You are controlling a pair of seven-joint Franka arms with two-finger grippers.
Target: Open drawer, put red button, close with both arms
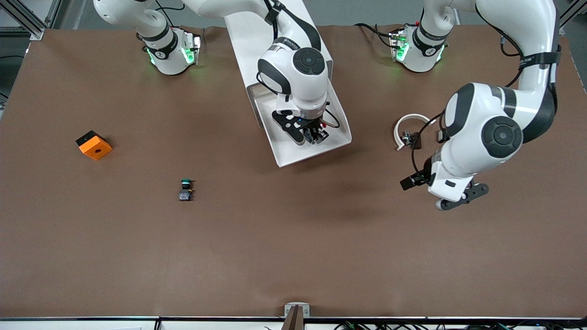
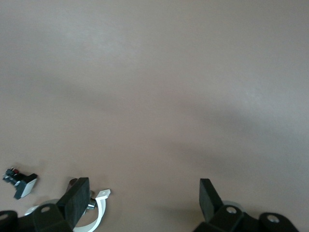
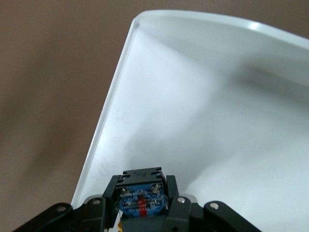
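One red button (image 3: 140, 195) in right claw (image 3: 141, 205).

An orange block (image 1: 94, 145) with a black side and a small hole in its top is sitting on the brown desk (image 1: 293, 256), toward the edge at the right arm's end. A green-capped button (image 1: 185, 189) is lying on its side nearer the front edge than the block, well apart from it. A white curved clip (image 1: 407, 127) (image 2: 95, 215) is lying toward the left arm's end, with a small dark part (image 1: 411, 139) touching it.
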